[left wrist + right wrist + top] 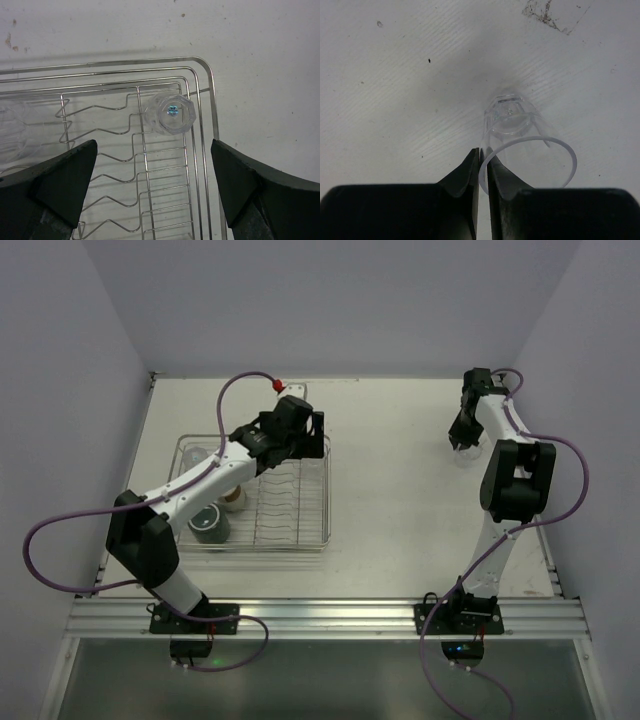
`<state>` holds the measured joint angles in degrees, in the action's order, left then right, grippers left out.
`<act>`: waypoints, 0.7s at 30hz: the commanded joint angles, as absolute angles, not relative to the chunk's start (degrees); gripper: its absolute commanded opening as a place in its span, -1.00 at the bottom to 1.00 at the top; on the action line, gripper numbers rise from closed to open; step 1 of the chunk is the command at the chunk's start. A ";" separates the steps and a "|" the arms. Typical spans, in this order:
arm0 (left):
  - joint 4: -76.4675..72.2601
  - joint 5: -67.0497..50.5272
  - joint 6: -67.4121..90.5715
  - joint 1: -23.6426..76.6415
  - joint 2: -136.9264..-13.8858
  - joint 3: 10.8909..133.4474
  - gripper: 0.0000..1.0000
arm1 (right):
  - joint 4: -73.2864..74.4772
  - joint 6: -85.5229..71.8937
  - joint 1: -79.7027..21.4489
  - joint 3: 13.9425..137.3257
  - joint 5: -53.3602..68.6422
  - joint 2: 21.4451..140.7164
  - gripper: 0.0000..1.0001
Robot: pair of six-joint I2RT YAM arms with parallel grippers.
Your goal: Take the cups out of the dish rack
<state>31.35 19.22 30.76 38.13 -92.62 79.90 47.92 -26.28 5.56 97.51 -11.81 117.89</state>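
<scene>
While the left gripper [303, 432] hangs above the far right corner of the dish rack [327, 502] with its fingers [65, 175] spread wide and nothing between them, the right gripper [482, 154] pinches the rim of the held tumbler [525, 144] near the far right corner of the table [400, 500].

The held tumbler stands upright on the table, base down and mouth up, so its long axis is vertical (the right wrist view looks down through the open mouth to the faceted base). One finger [465, 180] lies outside the wall and the other inside, pressed nearly together on the thin glass.

The rack tumbler [171, 114], also clear, stands on end in the rack's far right corner, just inside the rim wires. Its axis is vertical and its eight-sided base is turned up toward the left wrist camera, below and between the spread fingers.

The dark mug [210, 525] sits mouth down in the near left corner of the rack. The cream cup [234, 500] is just beyond it, partly hidden under the left arm (its orientation cannot be told).

The rack lies on the left half of the table, its long axis running parallel to the near edge.
</scene>
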 commanded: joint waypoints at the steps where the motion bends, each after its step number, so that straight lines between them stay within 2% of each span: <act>1: 30.41 18.90 29.36 37.53 -93.25 79.72 1.00 | 47.29 -25.58 5.62 97.56 -11.69 117.42 -0.71; 12: 32.25 19.07 29.00 37.44 -95.54 79.98 1.00 | 46.93 -25.49 4.40 96.07 -12.30 115.93 -0.42; 21: 33.22 19.95 28.83 37.44 -97.64 80.33 1.00 | 46.32 -25.84 2.55 90.80 -13.27 105.04 -0.20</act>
<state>32.40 19.27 30.35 37.89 -96.29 79.88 47.13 -25.93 3.55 91.92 -12.12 112.95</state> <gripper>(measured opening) 0.997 0.397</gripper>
